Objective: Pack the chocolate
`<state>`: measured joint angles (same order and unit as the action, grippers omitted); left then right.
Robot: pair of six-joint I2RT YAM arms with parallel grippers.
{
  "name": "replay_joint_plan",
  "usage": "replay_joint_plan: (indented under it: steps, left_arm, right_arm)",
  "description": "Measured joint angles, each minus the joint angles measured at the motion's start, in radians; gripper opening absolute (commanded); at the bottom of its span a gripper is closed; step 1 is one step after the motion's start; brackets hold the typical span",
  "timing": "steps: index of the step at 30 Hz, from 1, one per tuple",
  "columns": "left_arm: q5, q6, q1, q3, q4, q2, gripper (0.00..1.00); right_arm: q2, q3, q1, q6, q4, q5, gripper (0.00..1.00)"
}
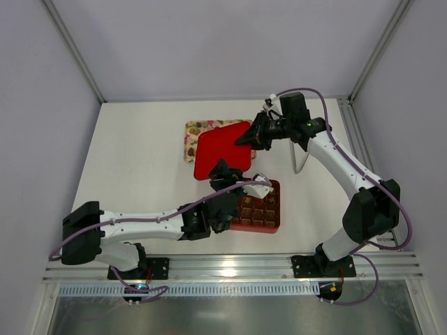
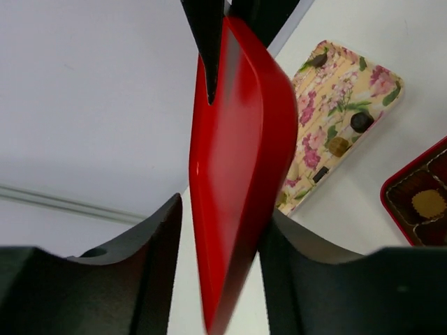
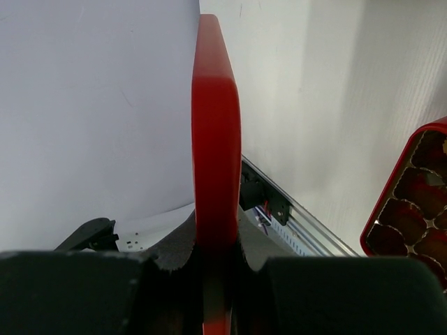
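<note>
A flat red lid (image 1: pixel 223 150) hangs tilted over the table, between the two arms. My right gripper (image 1: pixel 250 136) is shut on its far right corner, and in the right wrist view its pads (image 3: pixel 183 244) press both faces of the lid (image 3: pixel 216 125). My left gripper (image 1: pixel 222 171) straddles the lid's near edge (image 2: pixel 234 174). There its right finger (image 2: pixel 279 244) touches the lid while a gap shows beside the left finger. Chocolate pieces fill cells of the red box (image 1: pixel 274 209), one of them tan (image 2: pixel 428 204). A few dark and tan chocolates (image 2: pixel 361 122) lie on the floral tray (image 2: pixel 342 84).
The floral tray (image 1: pixel 190 132) lies at the back, partly under the lid. The red box with its brown gridded insert (image 3: pixel 412 202) sits near the front, right of my left wrist. An aluminium rail (image 1: pixel 230 265) runs along the near edge.
</note>
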<state>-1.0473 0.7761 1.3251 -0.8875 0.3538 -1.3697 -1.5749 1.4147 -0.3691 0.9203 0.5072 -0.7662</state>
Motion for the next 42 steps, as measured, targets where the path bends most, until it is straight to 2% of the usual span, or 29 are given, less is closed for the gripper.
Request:
replay_joint_plan:
  steps: [2,3,5,6,9,10,12,13,15,16,18,21,28,33,37,42]
  left_arm:
    - [0.001,0.021,-0.006,0.000,0.026,-0.016,0.31]
    - [0.001,0.035,-0.009,0.000,0.038,-0.024,0.19]
    - [0.004,0.074,-0.012,0.005,0.065,-0.041,0.03]
    - [0.013,0.080,-0.011,0.010,0.073,-0.048,0.00]
    - [0.011,0.121,-0.007,0.017,0.117,-0.072,0.00]
    - [0.013,0.128,-0.007,0.017,0.126,-0.073,0.00]
    - [0.019,0.139,-0.007,0.017,0.136,-0.073,0.00]
    - [0.020,0.140,-0.008,0.016,0.138,-0.073,0.00]
    - [0.020,0.132,-0.012,0.011,0.134,-0.073,0.00]
    - [0.023,0.117,-0.012,0.004,0.119,-0.072,0.00]
    - [0.026,0.081,-0.015,-0.013,0.079,-0.066,0.00]
    - [0.048,0.005,-0.016,-0.051,-0.015,-0.050,0.00]
    - [0.137,-0.248,-0.017,-0.134,-0.267,0.013,0.00]
    - [0.264,-0.448,-0.024,-0.216,-0.467,0.042,0.00]
    - [0.475,-0.660,-0.069,-0.282,-0.600,0.095,0.00]
    - [0.815,-0.945,-0.232,-0.335,-0.644,0.171,0.00]
  right_arm:
    - [0.000,-0.003,0.000,0.000,0.001,0.000,0.04]
    - [0.001,-0.006,0.000,0.003,0.000,0.000,0.04]
    - [0.011,-0.013,0.002,0.020,-0.005,-0.001,0.04]
    - [0.016,-0.013,0.003,0.020,-0.006,-0.001,0.04]
    - [0.038,-0.028,0.007,0.000,-0.021,0.011,0.11]
    - [0.043,-0.032,0.009,0.000,-0.024,0.013,0.21]
    - [0.052,-0.037,0.010,0.002,-0.029,0.011,0.35]
    - [0.057,-0.038,0.010,0.002,-0.028,0.010,0.47]
    - [0.069,-0.039,0.008,-0.001,-0.025,0.014,0.58]
    - [0.076,-0.039,0.008,-0.005,-0.025,0.018,0.69]
    - [0.091,-0.039,0.006,-0.020,-0.020,0.037,0.82]
    - [0.109,-0.022,0.007,-0.059,0.003,0.084,0.90]
    - [0.209,0.002,0.059,-0.116,0.008,0.232,0.93]
    - [0.298,-0.013,0.135,-0.138,-0.005,0.314,0.93]
    - [0.383,-0.057,0.188,-0.169,-0.014,0.377,0.94]
    - [0.513,-0.191,0.221,-0.223,-0.027,0.457,0.95]
